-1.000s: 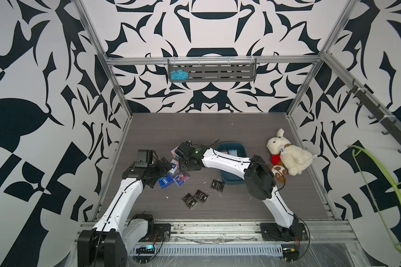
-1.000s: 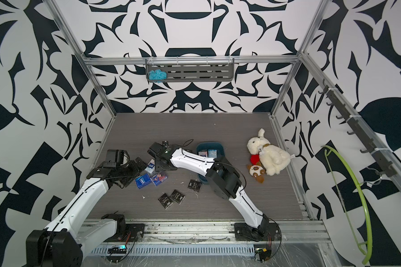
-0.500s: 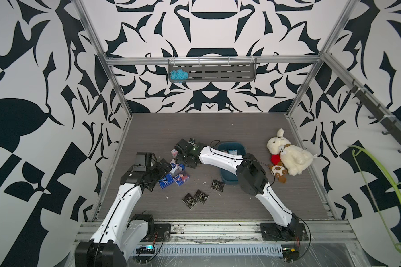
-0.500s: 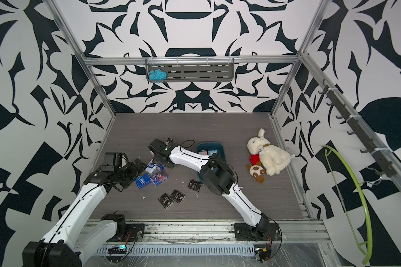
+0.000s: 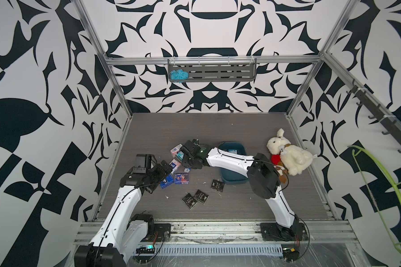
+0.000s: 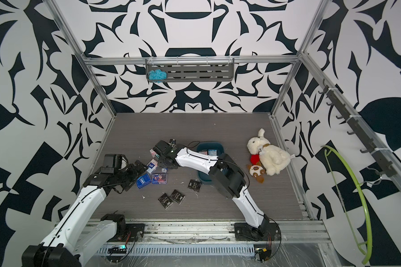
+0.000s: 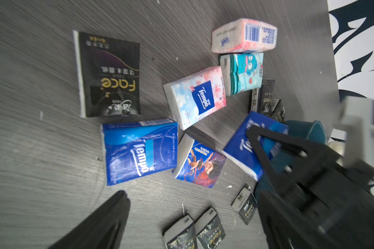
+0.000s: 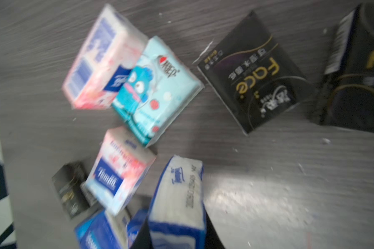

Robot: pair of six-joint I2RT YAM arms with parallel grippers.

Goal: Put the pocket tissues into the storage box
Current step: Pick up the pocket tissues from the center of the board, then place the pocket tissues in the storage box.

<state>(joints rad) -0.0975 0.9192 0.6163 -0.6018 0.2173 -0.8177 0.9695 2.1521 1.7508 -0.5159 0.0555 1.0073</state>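
Just right of the storage box, a white plush rabbit with a small brown-and-white plush tucked against it. On the back wall, a grey slotted shelf with a turquoise yarn ball at its left end.

Storage box: sits right of centre on the grey surface, long axis running near to far. Holds a couple of packets at the far end. Crossed over the middle by the right arm's white forearm, leaving only the far end and near wall in sight.

Left of the box, the loose pocket tissues. Nearest the front, a pair of black packets touching side by side, a third black packet near the box's near corner. Further in, a blue packet and an illustrated packet flat and just beside each other, long axes roughly left to right. Beyond, a pink-white packet, a teal cartoon packet and a pink packet in a line toward the back.

Right pincer: reaches over that line and closes, by the look of the blurred wrist view, on a blue-and-white packet tipped up on a long edge, long axis pointing away from the wrist camera.

Left pincer: hangs over the blue packet, jaws wide apart, gripping nothing.
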